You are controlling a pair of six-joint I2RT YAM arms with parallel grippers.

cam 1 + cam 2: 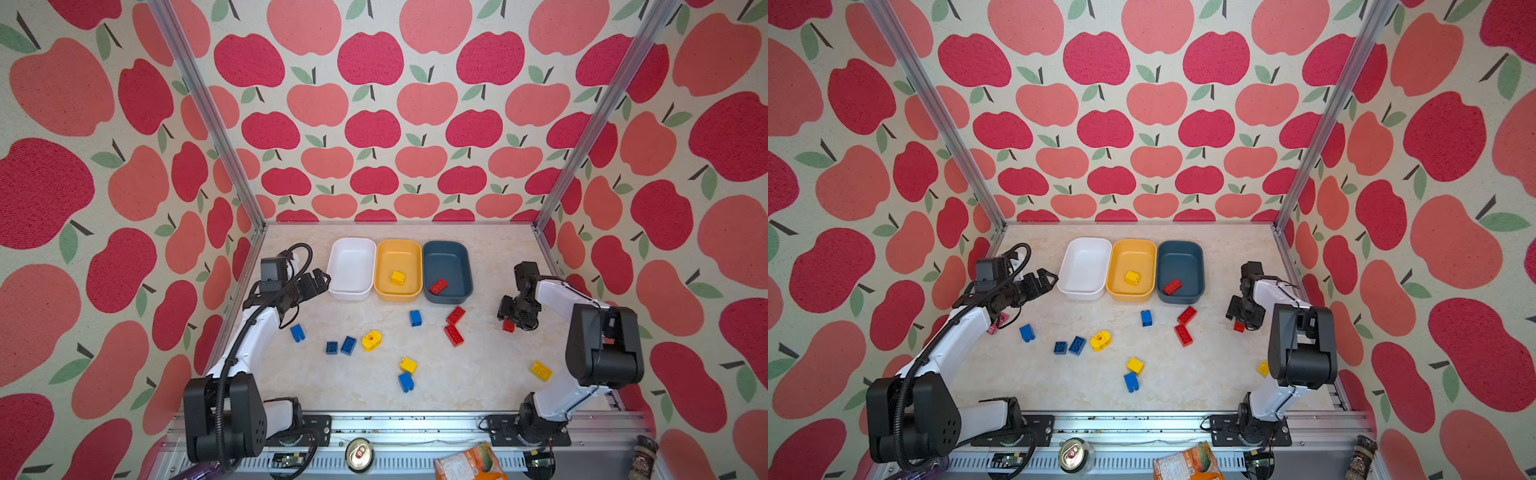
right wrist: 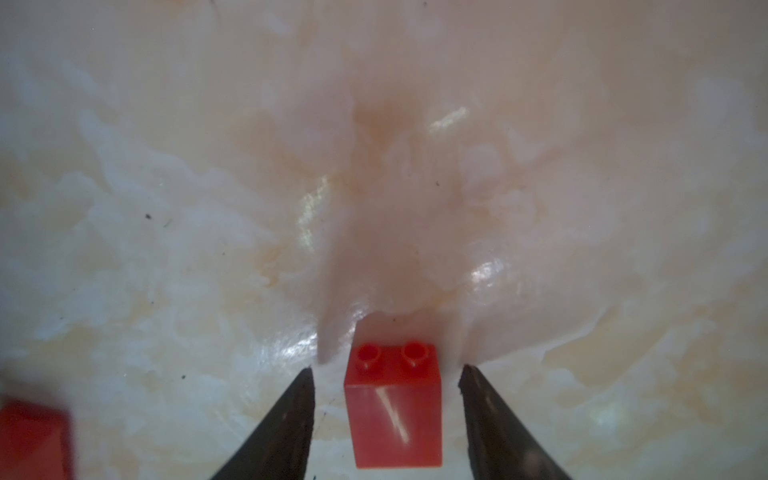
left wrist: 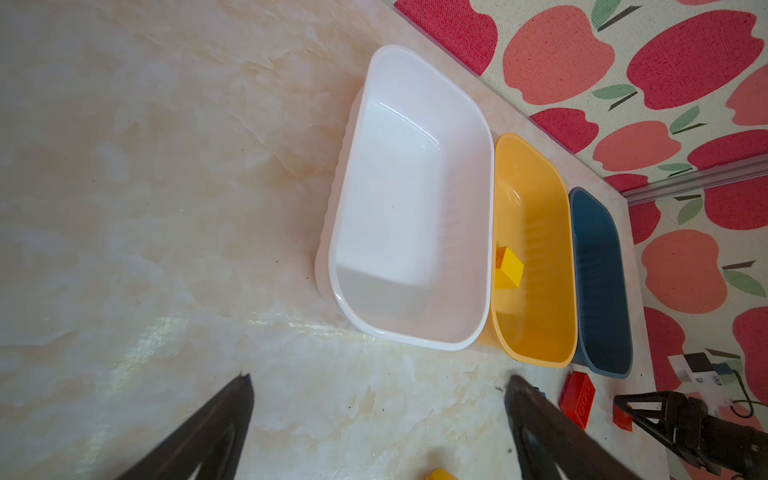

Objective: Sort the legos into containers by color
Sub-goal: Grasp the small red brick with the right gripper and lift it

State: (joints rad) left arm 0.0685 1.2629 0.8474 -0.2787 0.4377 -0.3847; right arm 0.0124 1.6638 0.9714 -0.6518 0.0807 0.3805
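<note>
My right gripper (image 2: 386,369) is open and low over the table, one finger on each side of a small upright red lego (image 2: 392,405) with a gap on both sides; in a top view this lego (image 1: 508,325) shows just under the gripper. My left gripper (image 1: 322,279) hangs wide open and empty beside the white container (image 1: 351,266). The yellow container (image 1: 395,257) holds a yellow lego (image 1: 397,278). The blue container (image 1: 446,262) holds a red lego (image 1: 438,286). Several blue, red and yellow legos lie loose on the table, among them a rounded yellow one (image 1: 371,340).
Two red bricks (image 1: 455,326) lie left of my right gripper. A yellow brick (image 1: 540,370) sits by the right arm's base. A silver can (image 1: 359,454) and an orange wrapper (image 1: 469,463) rest on the front rail. Apple-patterned walls close in three sides.
</note>
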